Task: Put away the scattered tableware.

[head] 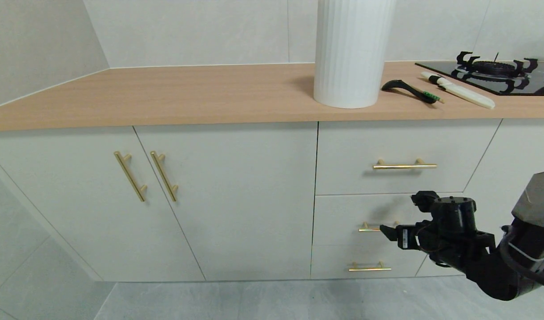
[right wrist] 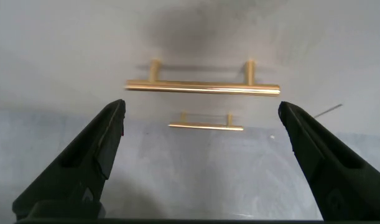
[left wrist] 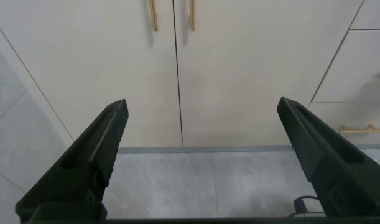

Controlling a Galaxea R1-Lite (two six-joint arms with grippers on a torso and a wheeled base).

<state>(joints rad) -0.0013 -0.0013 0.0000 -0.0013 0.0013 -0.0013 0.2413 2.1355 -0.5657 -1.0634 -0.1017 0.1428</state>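
A black spoon with a green-banded handle (head: 409,91) and a long white utensil (head: 461,90) lie on the wooden countertop (head: 187,95), to the right of a tall white ribbed container (head: 349,53). My right gripper (head: 398,215) (right wrist: 201,109) is open, low in front of the drawer stack. It faces the brass handle of the middle drawer (head: 370,228) (right wrist: 202,88) from a short distance, with nothing between its fingers. My left gripper (left wrist: 202,109) is open and empty, down near the floor before the cabinet doors (left wrist: 177,68).
A black gas hob (head: 498,73) sits at the counter's right end. The top drawer handle (head: 404,166) and bottom drawer handle (head: 369,268) (right wrist: 206,126) show all drawers closed. Two doors with brass handles (head: 147,175) stand closed on the left. Grey tiled floor (head: 254,300) lies below.
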